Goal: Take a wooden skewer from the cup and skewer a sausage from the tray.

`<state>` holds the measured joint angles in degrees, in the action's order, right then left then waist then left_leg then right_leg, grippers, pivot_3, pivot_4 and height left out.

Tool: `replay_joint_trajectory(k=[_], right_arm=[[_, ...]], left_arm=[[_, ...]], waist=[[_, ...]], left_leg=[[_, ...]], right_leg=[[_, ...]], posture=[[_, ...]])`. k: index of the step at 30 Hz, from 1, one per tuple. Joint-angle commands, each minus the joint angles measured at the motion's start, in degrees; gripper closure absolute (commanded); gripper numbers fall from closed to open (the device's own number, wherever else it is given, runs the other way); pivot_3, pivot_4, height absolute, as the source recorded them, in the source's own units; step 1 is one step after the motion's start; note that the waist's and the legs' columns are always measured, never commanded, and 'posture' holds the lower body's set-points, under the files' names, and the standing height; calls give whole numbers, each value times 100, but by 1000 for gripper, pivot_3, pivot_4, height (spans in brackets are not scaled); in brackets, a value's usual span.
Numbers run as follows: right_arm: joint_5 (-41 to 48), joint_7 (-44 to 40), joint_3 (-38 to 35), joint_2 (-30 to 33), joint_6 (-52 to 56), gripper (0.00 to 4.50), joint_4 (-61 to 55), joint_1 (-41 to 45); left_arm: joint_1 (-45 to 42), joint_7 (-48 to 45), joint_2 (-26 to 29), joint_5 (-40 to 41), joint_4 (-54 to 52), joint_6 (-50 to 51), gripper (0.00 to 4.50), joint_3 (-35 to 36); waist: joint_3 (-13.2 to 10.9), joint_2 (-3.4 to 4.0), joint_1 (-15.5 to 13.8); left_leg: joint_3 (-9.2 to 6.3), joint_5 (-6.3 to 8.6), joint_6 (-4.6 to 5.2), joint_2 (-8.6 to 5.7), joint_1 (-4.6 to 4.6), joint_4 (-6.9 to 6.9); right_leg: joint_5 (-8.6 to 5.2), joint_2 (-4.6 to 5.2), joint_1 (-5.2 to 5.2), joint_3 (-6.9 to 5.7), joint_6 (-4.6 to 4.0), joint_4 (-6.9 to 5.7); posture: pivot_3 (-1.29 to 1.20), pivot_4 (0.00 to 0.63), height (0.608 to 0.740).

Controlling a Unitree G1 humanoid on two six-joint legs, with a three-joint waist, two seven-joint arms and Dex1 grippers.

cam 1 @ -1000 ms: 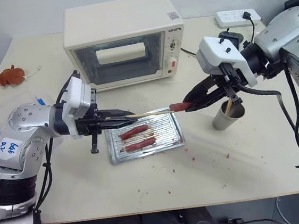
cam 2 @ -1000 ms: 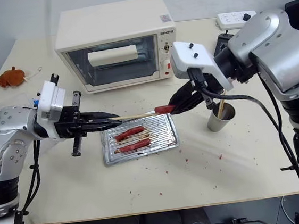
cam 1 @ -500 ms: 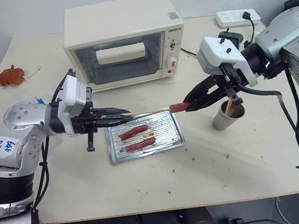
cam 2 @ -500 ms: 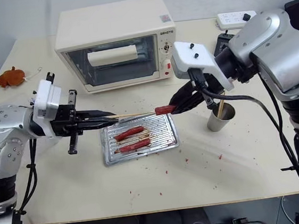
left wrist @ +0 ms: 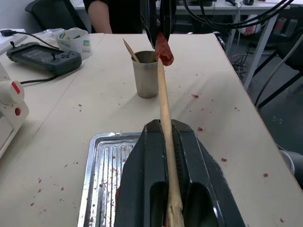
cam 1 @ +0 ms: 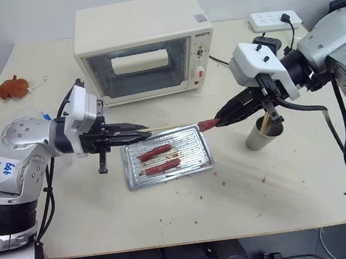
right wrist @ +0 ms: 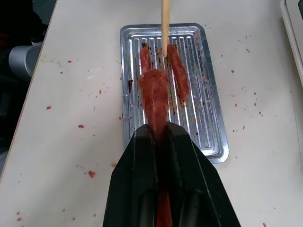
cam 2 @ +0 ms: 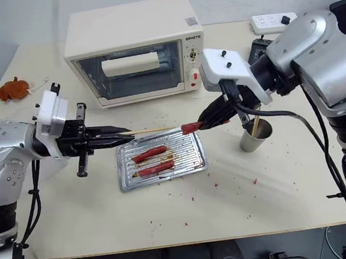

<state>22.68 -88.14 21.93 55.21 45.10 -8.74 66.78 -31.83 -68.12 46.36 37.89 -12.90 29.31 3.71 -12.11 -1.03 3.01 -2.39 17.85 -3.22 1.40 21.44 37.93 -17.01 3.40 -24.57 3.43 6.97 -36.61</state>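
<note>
Fingers of the left gripper (cam 1: pixel 143 131) are clamped on the wooden skewer (cam 1: pixel 173 128), held level above the tray's (cam 1: pixel 204 163) far edge, and those of the right gripper (cam 1: pixel 219 121) are closed on the sausage (cam 1: pixel 208 124) at the skewer's tip. The tray sits mid-table (cam 1: pixel 278 186), crumb-strewn, with the cup (cam 1: pixel 261 134) toward the right edge and an oven (cam 1: pixel 142 46) at the far edge.

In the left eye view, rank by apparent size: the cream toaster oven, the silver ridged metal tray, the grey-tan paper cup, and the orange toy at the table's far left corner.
1. Cream toaster oven, clearly largest.
2. Silver ridged metal tray.
3. Grey-tan paper cup and orange toy look about alike; the toy lies farther from the camera, so I won't rank these two.
</note>
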Motion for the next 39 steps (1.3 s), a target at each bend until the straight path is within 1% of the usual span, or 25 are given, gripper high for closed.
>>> replay_joint_trajectory(k=[1,9,14,19,22,26,30,33,39], right_arm=[[-8,-61,-249,59,4,4475,-58,106],[76,-9,-287,-23,134,4475,-107,176],[202,51,-320,-147,349,4475,-202,251],[275,120,-320,-269,478,4475,-263,300],[214,116,-290,-256,400,4475,-288,288],[123,110,-290,-165,328,4475,-220,209],[62,90,-325,-77,230,4475,-170,123],[46,90,-343,-64,197,4475,-147,102],[52,88,-363,-79,177,4475,-108,90]], left_arm=[[-89,-34,-8,-2,-172,-78,4500,19],[-143,-30,-104,-39,-193,-100,4500,-78],[-324,-3,-279,-109,-130,-149,4500,-242],[-558,67,-565,-299,16,-277,4500,-426],[-614,18,-592,-349,76,-331,4500,-425],[-522,-12,-433,-324,82,-300,4500,-255],[-171,-19,-110,-270,-53,-263,4500,59],[-7,22,30,-222,-138,-241,4500,180],[64,71,110,-266,-72,-314,4500,261]], waist=[[0,0,1],[0,0,-1],[0,0,-2],[0,0,-9],[0,0,-9],[0,0,-7],[0,0,7],[0,0,-4],[0,-1,-18]], left_leg=[[0,0,0,0,0,0],[0,0,0,0,0,1],[0,0,0,0,0,2],[0,0,0,0,0,2],[-1,0,0,-1,0,3],[-1,0,0,0,0,3],[0,0,0,0,0,3],[-1,0,0,0,0,2],[-1,0,1,0,0,5]], right_leg=[[0,0,0,0,0,0],[0,0,0,0,0,-1],[0,0,0,0,0,-3],[0,0,0,0,0,-4],[0,0,0,0,1,-5],[0,0,0,0,1,-7],[0,0,-1,0,1,-7],[0,1,-2,0,0,-6],[0,1,0,0,0,-8]], posture=[[0,150,740],[0,150,740],[0,150,740],[0,150,740],[0,150,740],[0,150,740],[0,150,740],[0,150,740],[0,150,740]])
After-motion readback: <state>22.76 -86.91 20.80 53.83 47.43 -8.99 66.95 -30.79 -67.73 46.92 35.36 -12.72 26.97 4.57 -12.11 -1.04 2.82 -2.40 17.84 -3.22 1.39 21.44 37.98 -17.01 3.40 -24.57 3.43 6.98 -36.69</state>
